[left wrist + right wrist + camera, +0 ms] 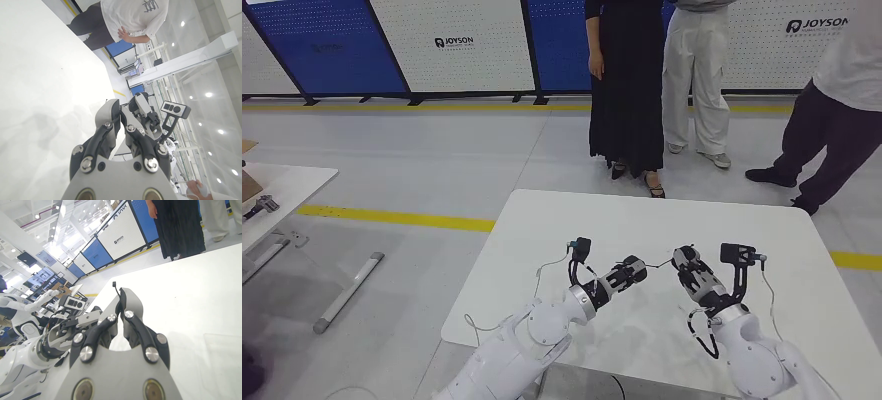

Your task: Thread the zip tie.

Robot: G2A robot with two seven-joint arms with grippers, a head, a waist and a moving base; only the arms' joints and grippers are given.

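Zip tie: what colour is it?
Black. The zip tie shows best in the right wrist view, its head poking out of the right gripper.

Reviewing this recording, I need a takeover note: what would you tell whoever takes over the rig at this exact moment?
Left pincer: shut on the zip tie, at the strap end.
Right pincer: shut on the tie just below its head, which sticks out past the fingertips.
Both are over the table, tips facing each other, with the tie between them.
Done: tie is gripped by both.
Left: nothing seems to pass through the head yet, so the strap still needs threading.
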